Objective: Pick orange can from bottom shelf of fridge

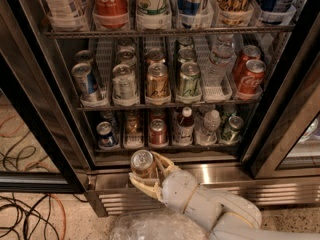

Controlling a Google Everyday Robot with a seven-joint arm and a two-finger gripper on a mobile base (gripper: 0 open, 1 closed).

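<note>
My gripper (150,171) is shut on the orange can (143,164), a small can with dull orange-brown sides and a silver pull-tab top. It holds the can upright in front of the fridge's ribbed steel base (210,176), just below and outside the bottom shelf (170,145). The arm reaches in from the lower right. The lane of the bottom shelf behind the can holds no can at its front; a can stands further back in it.
The bottom shelf holds a blue can (105,132), a redder can (158,132), a bottle (185,123), a water bottle (210,125) and a green can (233,127). Black door frames (42,129) stand on both sides. Cables (25,204) lie on the floor at left.
</note>
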